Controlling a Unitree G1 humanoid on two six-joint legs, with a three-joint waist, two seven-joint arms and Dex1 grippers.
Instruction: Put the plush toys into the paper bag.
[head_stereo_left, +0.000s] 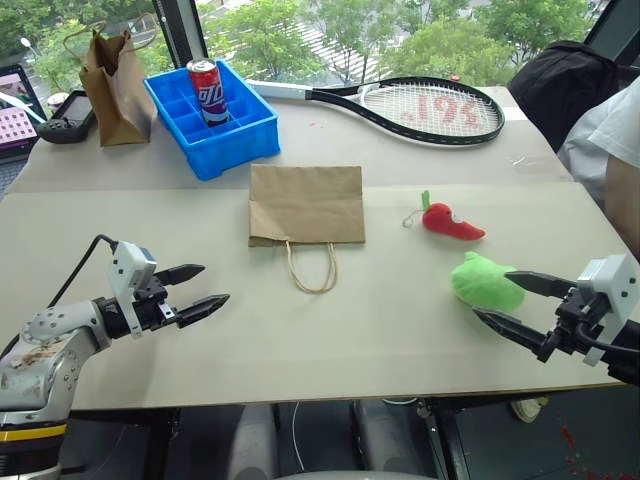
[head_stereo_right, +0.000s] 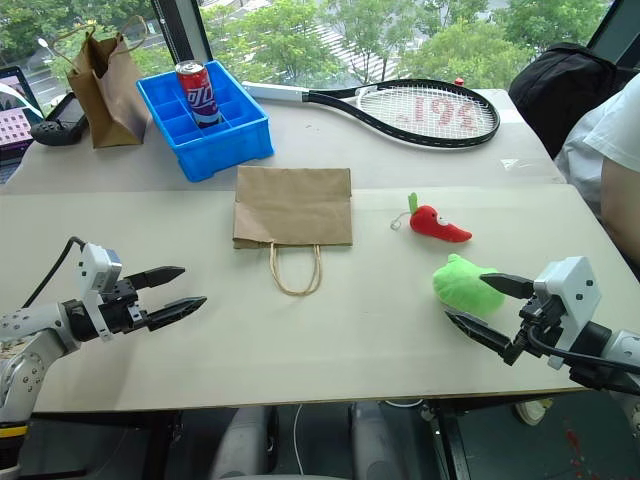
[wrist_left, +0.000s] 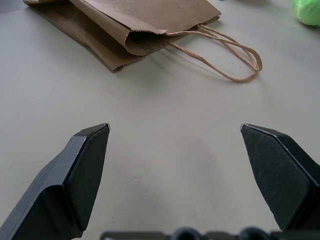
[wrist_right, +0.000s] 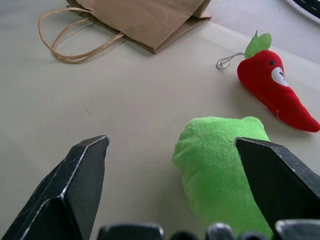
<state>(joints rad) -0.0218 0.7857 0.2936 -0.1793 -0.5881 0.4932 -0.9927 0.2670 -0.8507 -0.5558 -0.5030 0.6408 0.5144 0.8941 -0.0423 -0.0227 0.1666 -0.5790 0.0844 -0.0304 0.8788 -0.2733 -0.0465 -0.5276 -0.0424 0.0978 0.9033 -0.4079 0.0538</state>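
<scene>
A: What is sitting on the beige table (head_stereo_left: 330, 340)?

B: The right gripper (head_stereo_left: 508, 302) is hovering, fingers spread, around the green plush toy (head_stereo_left: 484, 282). Beyond it the red chili toy (head_stereo_left: 452, 221) is lying, the flat paper bag (head_stereo_left: 306, 204) farther left. The left gripper (head_stereo_left: 202, 288) is gaping, empty.

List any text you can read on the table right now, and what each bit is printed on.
Red marking on the tennis racket strings: reads roughly "196", seen upside down, so not certain.
White lettering on the red can in the blue bin: too small to read.
Paper bag and both plush toys: no text visible.
</scene>
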